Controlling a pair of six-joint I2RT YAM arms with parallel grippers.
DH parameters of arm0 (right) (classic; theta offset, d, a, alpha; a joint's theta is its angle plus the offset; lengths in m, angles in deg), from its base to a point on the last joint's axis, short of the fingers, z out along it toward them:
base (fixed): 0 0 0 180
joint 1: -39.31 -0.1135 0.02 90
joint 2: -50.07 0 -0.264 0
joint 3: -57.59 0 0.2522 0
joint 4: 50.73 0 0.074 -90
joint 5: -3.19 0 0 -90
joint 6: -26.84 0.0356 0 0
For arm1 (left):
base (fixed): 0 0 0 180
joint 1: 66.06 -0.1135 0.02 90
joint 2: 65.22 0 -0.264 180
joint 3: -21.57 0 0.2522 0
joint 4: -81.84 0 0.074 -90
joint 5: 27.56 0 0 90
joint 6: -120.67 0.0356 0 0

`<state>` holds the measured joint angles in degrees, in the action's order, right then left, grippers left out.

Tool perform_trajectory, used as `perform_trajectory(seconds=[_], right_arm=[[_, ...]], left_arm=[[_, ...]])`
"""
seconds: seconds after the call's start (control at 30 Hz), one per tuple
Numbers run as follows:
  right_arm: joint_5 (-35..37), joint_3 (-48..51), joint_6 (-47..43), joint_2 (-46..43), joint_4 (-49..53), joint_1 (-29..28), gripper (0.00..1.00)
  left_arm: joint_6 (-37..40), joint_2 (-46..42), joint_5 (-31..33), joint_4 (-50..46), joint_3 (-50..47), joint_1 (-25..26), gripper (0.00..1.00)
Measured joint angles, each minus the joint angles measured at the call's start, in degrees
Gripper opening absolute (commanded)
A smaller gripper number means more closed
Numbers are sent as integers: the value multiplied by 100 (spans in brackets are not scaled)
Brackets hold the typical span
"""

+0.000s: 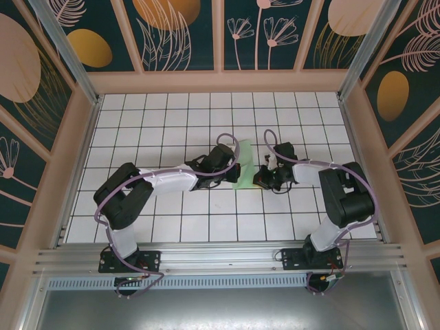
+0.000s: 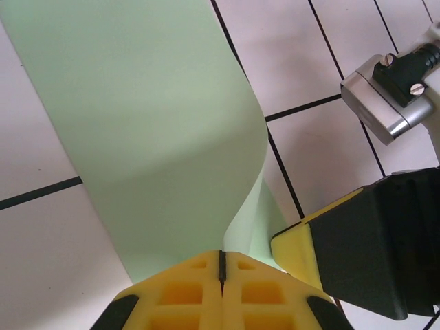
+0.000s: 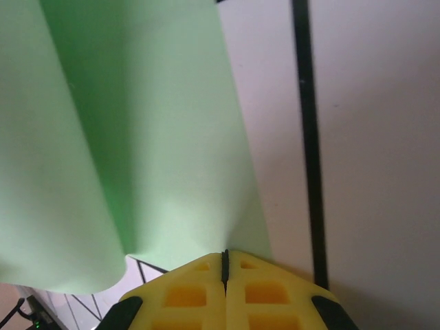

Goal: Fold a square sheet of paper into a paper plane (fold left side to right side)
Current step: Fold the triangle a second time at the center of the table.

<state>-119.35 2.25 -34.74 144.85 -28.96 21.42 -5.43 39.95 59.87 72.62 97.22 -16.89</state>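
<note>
At the bottom middle of the left wrist view, the left hand [image 2: 222, 268] is pressing its yellow fingers fully together. The edge of the sheet of paper [image 2: 151, 124] is running into the seam between them, so this hand is gripping the sheet. The paper is sitting at the centre of the white tiled worktop [image 1: 165, 117], between the two hands, and it is bowing up in a soft loop rather than lying flat. Further right, the right hand [image 3: 225, 265] is likewise clamped tight. It seems to be pinching the sheet's edge, though the contact itself is hidden behind the fingertips.

To do this fold well, the lifted side should be travelling low across to the right until the two edges are matching corner to corner. Only then should the loop be getting pressed flat, working from the middle outward so the crease is not running skewed. Pulling unevenly with the two hands is risking a tear or a slanted fold.
</note>
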Motion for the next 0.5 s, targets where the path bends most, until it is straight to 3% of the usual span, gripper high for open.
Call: perform_trajectory(seconds=[0.5], right_arm=[[57, -107, -144, 61, 151, 0, 0]], left_arm=[[503, 389, 275, -391, 411, -173, 0]])
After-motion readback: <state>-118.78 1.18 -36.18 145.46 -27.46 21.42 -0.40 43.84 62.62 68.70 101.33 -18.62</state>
